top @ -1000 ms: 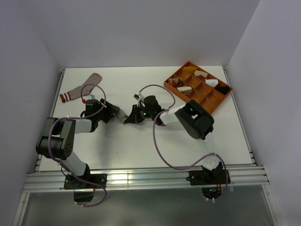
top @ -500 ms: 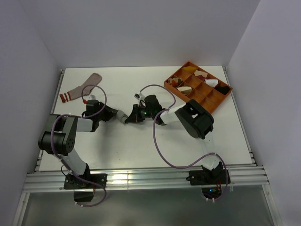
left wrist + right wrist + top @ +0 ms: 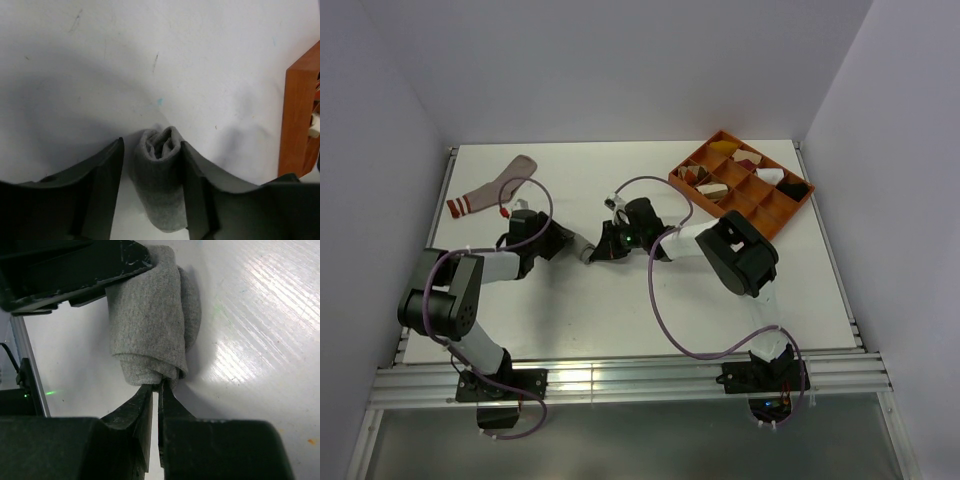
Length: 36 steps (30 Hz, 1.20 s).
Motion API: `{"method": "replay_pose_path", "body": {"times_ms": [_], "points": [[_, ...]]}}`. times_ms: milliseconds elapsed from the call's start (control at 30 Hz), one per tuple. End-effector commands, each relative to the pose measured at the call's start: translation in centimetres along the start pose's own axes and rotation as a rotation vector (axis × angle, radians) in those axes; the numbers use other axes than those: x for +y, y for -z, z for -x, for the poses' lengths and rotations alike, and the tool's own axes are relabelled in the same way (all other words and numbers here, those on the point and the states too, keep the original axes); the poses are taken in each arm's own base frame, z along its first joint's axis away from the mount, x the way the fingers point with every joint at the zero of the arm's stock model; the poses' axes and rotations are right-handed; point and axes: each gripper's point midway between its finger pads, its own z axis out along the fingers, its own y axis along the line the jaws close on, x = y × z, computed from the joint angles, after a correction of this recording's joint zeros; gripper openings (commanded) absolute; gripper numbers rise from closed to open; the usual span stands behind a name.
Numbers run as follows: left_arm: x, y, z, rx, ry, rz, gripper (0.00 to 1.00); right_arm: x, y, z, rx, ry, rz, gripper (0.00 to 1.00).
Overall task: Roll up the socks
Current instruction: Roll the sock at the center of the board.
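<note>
Close to the arms, the table (image 3: 620, 320) is white and flat. A bit further out, in the middle, the two grippers meet at the grey sock (image 3: 150, 320). It is rolled up into a fat little tube and lies on the table between them. The right gripper (image 3: 156, 390) has its two fingers almost pressed together, and they pinch a small bit of cloth at the end of the roll. The left gripper (image 3: 151, 145) has its fingers apart, one on each side of the roll. One finger looks to be touching the sock and there is a small gap at the other, so it is not squeezing. Compared with a second ago, not much is different in the top view. The left arm has shifted a little and its gripper now sits a bit closer over the roll. The right one has stayed at the other end. I think this means the grey sock is nearly done, and the arms are just tidying the roll or getting ready to let go. If they let go too fast, the roll might spring open. Far back on the left lies the pink-tan sock (image 3: 500, 183), flat and not rolled, so half of the job is left. Far back on the right sits the orange tray (image 3: 775, 225) with small cloth bundles in it.
</note>
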Motion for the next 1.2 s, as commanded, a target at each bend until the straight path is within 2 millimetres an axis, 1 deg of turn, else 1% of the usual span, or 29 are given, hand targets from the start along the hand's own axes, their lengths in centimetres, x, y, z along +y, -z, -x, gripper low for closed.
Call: {"method": "replay_pose_path", "body": {"times_ms": [0, 67, 133, 167, 300, 367, 467, 567, 667, 733, 767, 800, 867, 900, 967, 1000, 1067, 1167], "points": [[-1.2, 0.6, -1.2, 0.031, -0.068, 0.002, 0.58, -0.2, 0.4, 1.7, -0.028, 0.043, -0.058, 0.04], [-1.5, 0.7, -1.3, 0.029, -0.072, -0.005, 0.66, -0.2, 0.2, 1.7, -0.028, 0.046, -0.058, 0.02], [-1.8, 0.8, -1.4, 0.027, -0.078, -0.009, 0.68, -0.2, 0.1, 1.8, -0.031, 0.048, -0.059, 0.01], [-1.8, 0.9, -1.7, 0.036, -0.082, -0.002, 0.69, -0.1, 0.1, 2.0, -0.038, 0.049, -0.056, 0.0], [-2.3, 1.7, -1.2, 0.003, -0.071, 0.009, 0.66, -0.1, 0.2, 2.4, -0.055, 0.041, -0.068, 0.0], [-2.7, 2.8, -0.6, -0.029, -0.068, 0.005, 0.67, -0.3, 0.2, 2.5, -0.058, 0.035, -0.079, 0.0], [-2.4, 3.9, 1.1, -0.118, -0.109, 0.028, 0.67, -0.3, 0.1, 2.4, -0.055, 0.03, -0.077, 0.0], [-2.3, 4.9, 1.8, -0.147, -0.167, 0.038, 0.66, -0.4, 0.1, 2.3, -0.052, 0.032, -0.08, 0.0], [-3.1, 5.6, 1.4, -0.155, -0.233, -0.027, 0.62, -0.4, 0.0, 2.2, -0.05, 0.032, -0.082, 0.0], [-3.2, 5.5, 0.2, -0.143, -0.31, -0.033, 0.55, -0.4, -0.1, 2.1, -0.043, 0.031, -0.079, 0.0], [-3.3, 5.5, -0.1, -0.142, -0.338, -0.028, 0.54, -0.3, -0.1, 2.2, -0.044, 0.033, -0.078, 0.0], [-3.6, 5.4, -1.0, -0.131, -0.389, -0.031, 0.54, -0.3, -0.2, 2.2, -0.044, 0.033, -0.078, 0.0], [-3.8, 5.1, -2.1, -0.111, -0.442, -0.043, 0.54, -0.3, -0.2, 2.2, -0.043, 0.034, -0.077, 0.0], [-4.1, 5.0, -2.3, -0.111, -0.467, -0.05, 0.54, -0.3, -0.2, 2.2, -0.042, 0.033, -0.078, 0.0], [-3.9, 4.9, -2.5, -0.119, -0.49, -0.041, 0.54, -0.1, -0.2, 2.3, -0.043, 0.036, -0.078, 0.0], [-3.9, 5.0, -2.8, -0.113, -0.506, -0.037, 0.54, -0.1, -0.2, 2.3, -0.043, 0.038, -0.078, 0.0], [-3.6, 4.8, -2.4, -0.129, -0.513, -0.007, 0.54, -0.2, -0.2, 2.2, -0.041, 0.038, -0.079, 0.0], [-3.2, 4.5, -2.3, -0.137, -0.52, 0.023, 0.54, -0.1, -0.3, 2.3, -0.042, 0.037, -0.075, 0.0]]}}
